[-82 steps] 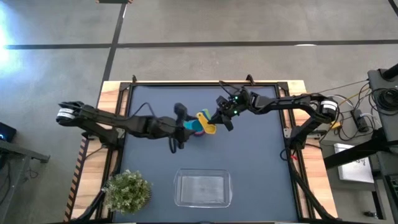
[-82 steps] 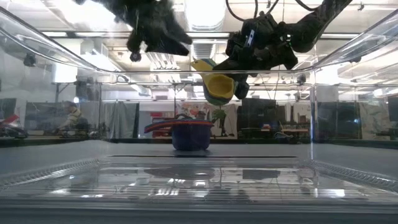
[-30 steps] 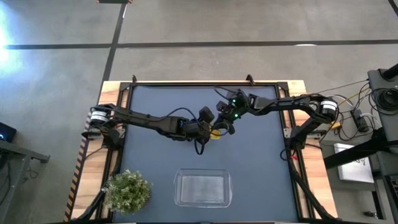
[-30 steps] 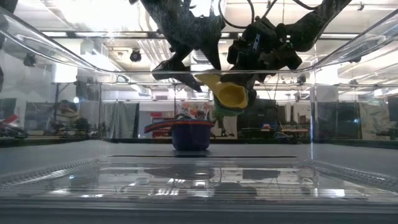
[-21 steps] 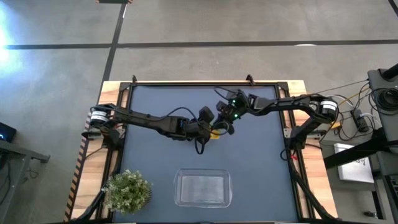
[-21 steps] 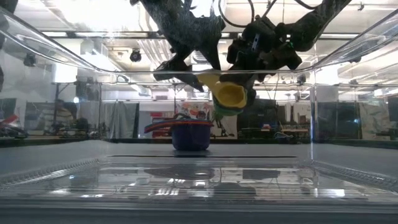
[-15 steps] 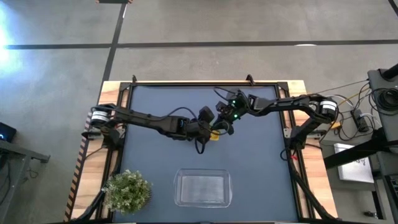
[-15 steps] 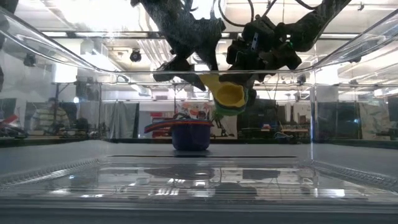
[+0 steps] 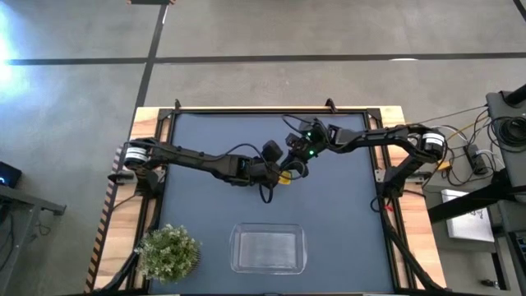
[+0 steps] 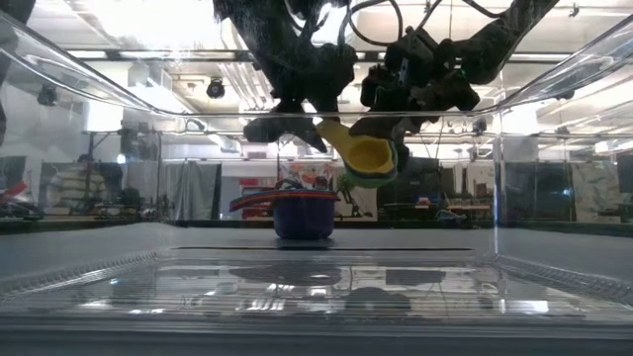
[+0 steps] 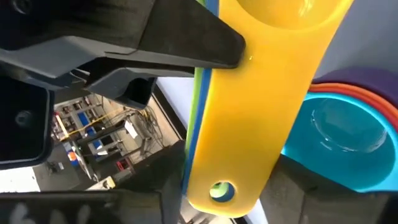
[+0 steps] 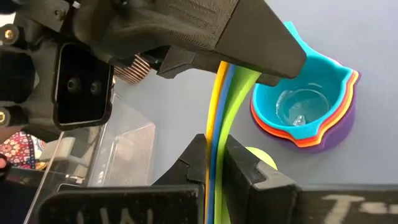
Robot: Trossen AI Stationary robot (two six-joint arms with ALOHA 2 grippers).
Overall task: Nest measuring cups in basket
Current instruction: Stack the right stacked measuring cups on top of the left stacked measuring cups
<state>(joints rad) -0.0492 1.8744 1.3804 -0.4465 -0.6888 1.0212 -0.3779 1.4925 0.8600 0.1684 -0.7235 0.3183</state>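
Three nested measuring cups, yellow in blue in green, hang above the table's middle. My right gripper is shut on their stacked handles. My left gripper comes from the left and is closing around the handles' free end. Below them a second nest, teal in orange in purple, rests on its base on the table. In the high view my left gripper hides this nest. The clear basket stands near the front edge. My left gripper has the free end of the yellow handle, by its hanging hole, between its two fingers. They lie beside the handle's two long edges, across it. The cups stay clear of the table. My right gripper pinches the three stacked handles by their flat faces between its two fingers, nearer the bowls than the free end. It comes slanting down from the table's right. The bowls hang below the fingers, tilted, clear of the table and of the second nest.
A bushy green plant stands at the front left corner, beside the basket. A black metal frame surrounds the dark table top.
My left gripper's fingers are drawing together around the free end of the handles. My right gripper has kept the three nested cups aloft in the same place.
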